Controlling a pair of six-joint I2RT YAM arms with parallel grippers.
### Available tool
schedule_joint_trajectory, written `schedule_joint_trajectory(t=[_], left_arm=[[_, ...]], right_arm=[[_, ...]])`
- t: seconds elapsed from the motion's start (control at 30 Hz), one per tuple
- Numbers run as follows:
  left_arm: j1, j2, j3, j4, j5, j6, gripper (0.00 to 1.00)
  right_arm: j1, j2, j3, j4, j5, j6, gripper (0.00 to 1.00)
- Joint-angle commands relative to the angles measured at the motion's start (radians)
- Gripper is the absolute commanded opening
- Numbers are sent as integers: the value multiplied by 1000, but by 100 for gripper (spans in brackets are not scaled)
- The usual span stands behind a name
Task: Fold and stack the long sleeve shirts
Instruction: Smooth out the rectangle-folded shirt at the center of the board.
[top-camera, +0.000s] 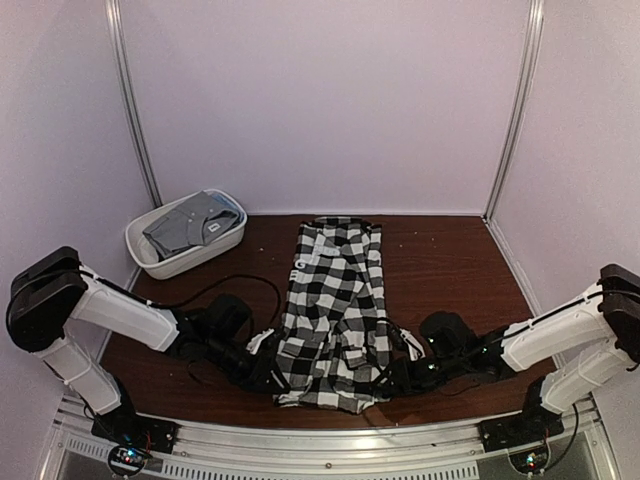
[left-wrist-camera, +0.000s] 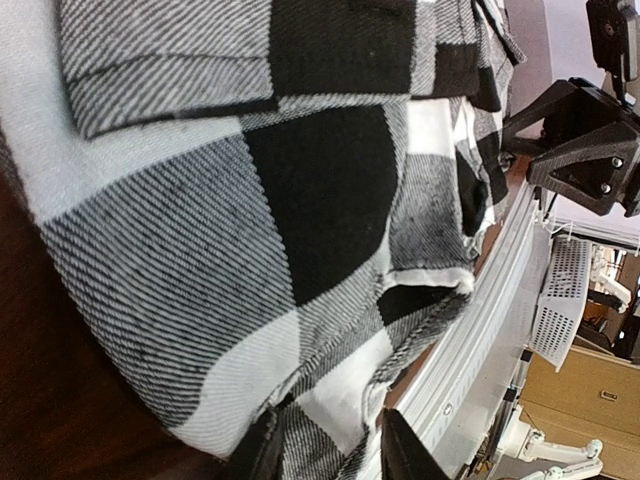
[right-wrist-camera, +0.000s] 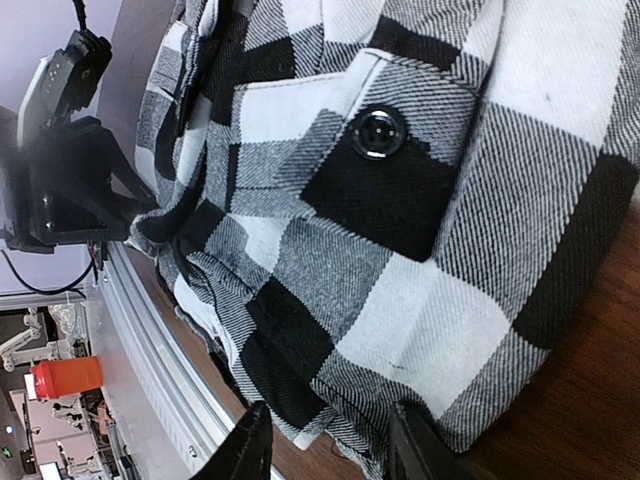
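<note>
The black-and-white checked long sleeve shirt (top-camera: 335, 300) lies folded into a long strip down the middle of the brown table (top-camera: 450, 270). Its near hem bunches close to the front edge. My left gripper (top-camera: 268, 372) sits low at the hem's left corner. In the left wrist view (left-wrist-camera: 330, 450) its jaws stand apart with checked cloth (left-wrist-camera: 300, 250) lying loosely between them. My right gripper (top-camera: 395, 372) is at the hem's right corner. In the right wrist view (right-wrist-camera: 330, 450) it is open, the hem (right-wrist-camera: 330, 330) just ahead of the fingertips. The grey shirt (top-camera: 190, 228) lies folded in the tub.
A white oval tub (top-camera: 140, 250) stands at the back left of the table. A metal rail (top-camera: 320, 435) runs along the near edge, just below the shirt's hem. White walls close the table in at the back and both sides.
</note>
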Motion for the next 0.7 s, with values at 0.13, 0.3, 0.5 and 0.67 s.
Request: schedule_joint_trajectory(t=[0.13,0.3,0.5,0.67], left_arm=[[-20,-55,35,-126,-4,42,35],[-17,-135,78,-222,-29,74,35],[59,-166,82,-261,-91,100,38],[94,-100,87,-206,-65,117,42]], right_arm=[[8,-90,-4,-83,27,11,42],[6,-172,5,-177,74,10,43],[-2,-221,-44,-156,94,55,48],[-7,-187,-71,-93,88,86,49]])
